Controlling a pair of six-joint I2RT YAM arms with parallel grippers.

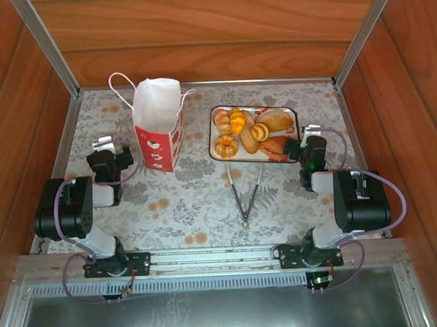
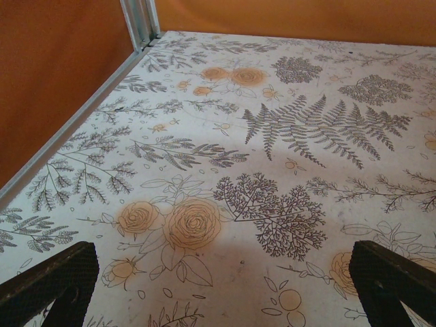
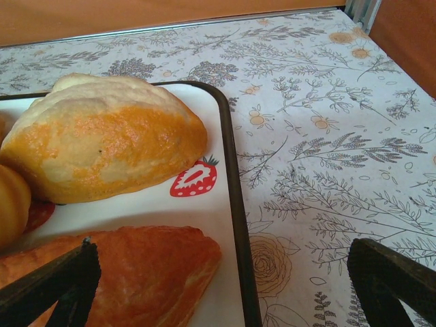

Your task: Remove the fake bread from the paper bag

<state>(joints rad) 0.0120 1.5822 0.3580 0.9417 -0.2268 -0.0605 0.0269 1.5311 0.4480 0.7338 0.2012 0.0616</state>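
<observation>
The paper bag [image 1: 158, 130], white with a red heart-printed lower band and cord handles, stands upright at the back left; its open mouth shows white paper. Several glossy pieces of fake bread [image 1: 247, 130] lie on the strawberry-printed tray [image 1: 253, 106] to its right. My left gripper [image 1: 109, 149] rests open left of the bag, over bare tablecloth [image 2: 223, 272]. My right gripper [image 1: 310, 134] is open at the tray's right edge [image 3: 221, 269]. A pale golden bun [image 3: 102, 139] and a red-brown pastry [image 3: 136, 272] lie just ahead of its left finger.
Metal tongs [image 1: 244, 195] lie on the flowered tablecloth in front of the tray. Wooden walls and aluminium posts [image 2: 139, 24] close in the table on three sides. The tray's dark rim [image 3: 235, 204] runs between my right fingers.
</observation>
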